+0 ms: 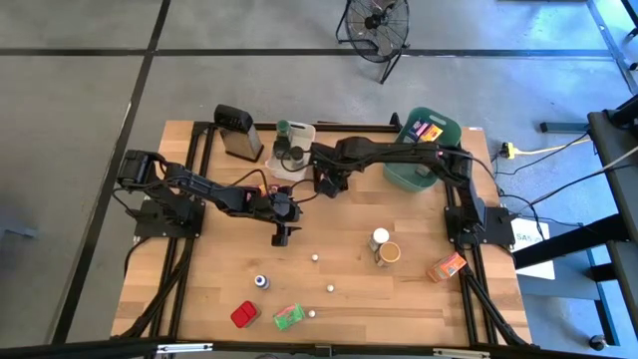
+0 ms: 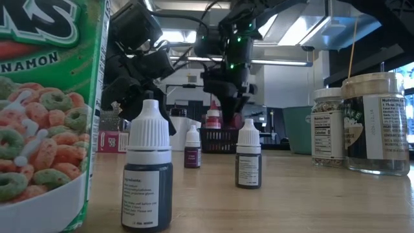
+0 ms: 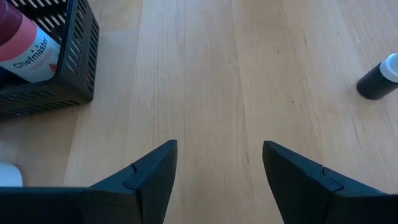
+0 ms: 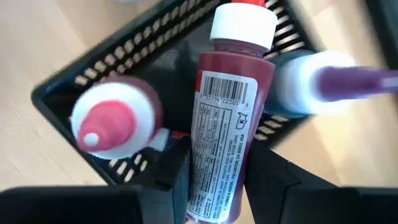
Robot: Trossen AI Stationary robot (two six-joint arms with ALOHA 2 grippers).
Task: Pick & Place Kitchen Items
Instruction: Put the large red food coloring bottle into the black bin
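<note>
Your right gripper (image 4: 214, 171) pinches a dark red bottle (image 4: 227, 130) over the black bin (image 4: 124, 68). Your left gripper (image 3: 217, 180) hangs spread and empty above bare tabletop (image 3: 249, 74).

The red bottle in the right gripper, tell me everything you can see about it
The red bottle is small, of plastic by its look, with a white screw cap and a white label bearing a barcode and fine print. The right gripper is shut on its lower body, a dark finger on each side. It hangs tilted over the black slotted bin, above two other bottles standing inside.
</note>
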